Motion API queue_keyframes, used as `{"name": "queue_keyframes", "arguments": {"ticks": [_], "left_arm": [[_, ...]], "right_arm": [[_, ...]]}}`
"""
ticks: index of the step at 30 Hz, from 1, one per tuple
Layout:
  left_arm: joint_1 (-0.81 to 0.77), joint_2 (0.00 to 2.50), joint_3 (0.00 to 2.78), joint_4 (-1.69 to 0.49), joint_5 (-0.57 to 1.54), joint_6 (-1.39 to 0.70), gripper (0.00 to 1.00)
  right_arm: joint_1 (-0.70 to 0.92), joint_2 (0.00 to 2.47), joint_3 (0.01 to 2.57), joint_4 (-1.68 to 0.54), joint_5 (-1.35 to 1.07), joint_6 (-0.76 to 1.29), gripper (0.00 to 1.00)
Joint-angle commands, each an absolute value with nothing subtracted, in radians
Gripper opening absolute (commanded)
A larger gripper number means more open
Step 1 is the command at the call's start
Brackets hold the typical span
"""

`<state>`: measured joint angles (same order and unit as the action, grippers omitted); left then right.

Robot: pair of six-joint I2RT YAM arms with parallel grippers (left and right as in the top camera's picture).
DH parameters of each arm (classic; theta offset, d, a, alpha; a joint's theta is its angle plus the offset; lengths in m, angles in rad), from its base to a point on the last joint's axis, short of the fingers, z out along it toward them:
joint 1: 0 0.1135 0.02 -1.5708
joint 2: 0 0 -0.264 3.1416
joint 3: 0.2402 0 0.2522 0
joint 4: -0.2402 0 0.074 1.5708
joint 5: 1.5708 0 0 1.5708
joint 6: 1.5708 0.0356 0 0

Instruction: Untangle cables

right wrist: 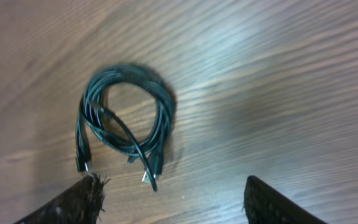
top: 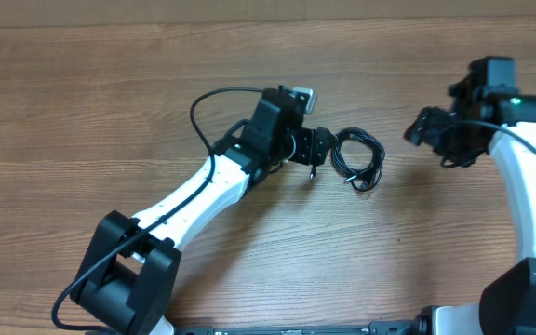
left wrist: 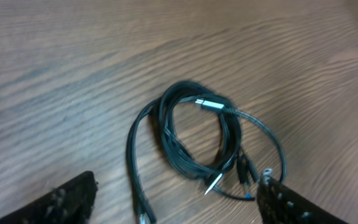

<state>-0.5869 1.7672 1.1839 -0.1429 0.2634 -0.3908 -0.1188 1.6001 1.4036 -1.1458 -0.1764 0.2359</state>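
Cables (top: 358,158): one bunch of thin black cords, coiled in a loose ring w/ ends trailing, flat on the wood desk (top: 110,93) about mid-desk. No. of cords in the bunch can't be told, as the strands overlap. Left wrist view shows the ring (left wrist: 197,140) w/ a silver plug at its top and several more plug ends sticking out at the bottom. One loose strand curves off the ring toward the lower edge of that view. Right wrist view: same ring (right wrist: 123,121), plug ends hanging off its lower side.

Left claw (top: 316,154) sits just beside the bunch, on the left arm's side. Contact can't be told from overhead. In its own cam the claw (left wrist: 178,182) is spread wide, holding nothing. The bunch lies ahead of and between the two fingers, and one thin strand end runs close by the right-hand fingertip.

Right claw (top: 417,132) is on the opp. side of the bunch, near but clearly apart, w/ bare desk between. In its cam the claw (right wrist: 173,186) is also spread wide and holds nothing. The bunch lies ahead, off toward one finger.

Arms, 2 total, white links w/ black joints. Left arm reaches diagonally from its base toward the bunch, w/ a thick black arm cable (top: 203,107) looping above it. Right arm rises from its base on the far side of the bunch, wrist bent over toward the bunch.
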Motion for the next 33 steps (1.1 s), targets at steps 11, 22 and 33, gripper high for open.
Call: {"name": "queue_keyframes", "arguments": {"ticks": [11, 22, 33], "left_arm": [[-0.645, 2.001, 1.676, -0.592, 0.127, -0.413, 0.90], [-0.720, 2.206, 1.715, -0.594, 0.126, -0.503, 0.81], [-0.739, 2.275, 1.715, -0.604, 0.093, -0.502, 0.30]], "right_arm": [[-0.202, 1.586, 1.618, -1.299, -0.187, 0.232, 0.85], [-0.202, 1.586, 1.618, -1.315, -0.187, 0.232, 0.85], [-0.202, 1.586, 1.618, -1.319, -0.187, 0.232, 0.85]]}}
